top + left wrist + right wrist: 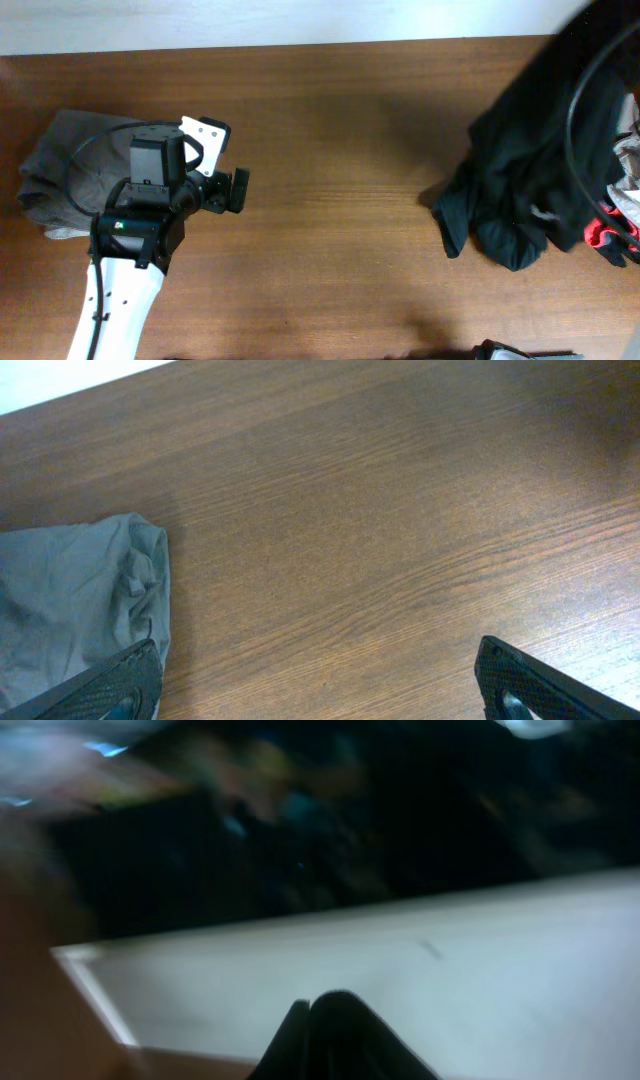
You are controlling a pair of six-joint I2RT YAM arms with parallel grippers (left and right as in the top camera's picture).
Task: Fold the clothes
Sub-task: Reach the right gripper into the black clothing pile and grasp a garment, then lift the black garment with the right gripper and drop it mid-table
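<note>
A heap of black clothes (520, 170) lies at the table's right side, with a small white mark on it. A folded grey garment (50, 170) lies at the far left, and its edge also shows in the left wrist view (80, 590). My left gripper (228, 162) is open and empty over bare wood just right of the grey garment; its two fingers (320, 700) are spread wide. My right gripper (335, 1015) is shut with its fingertips together and black cloth between them. Its view is blurred and faces a white surface and dark shapes. The lifted black garment is a dark blur (600, 50) over the heap.
A red and black item (605, 237) and light grey cloth (625, 150) sit at the right edge beside the black heap. A white wall (250, 20) runs along the table's far edge. The wooden table (340, 200) lies between the two garments.
</note>
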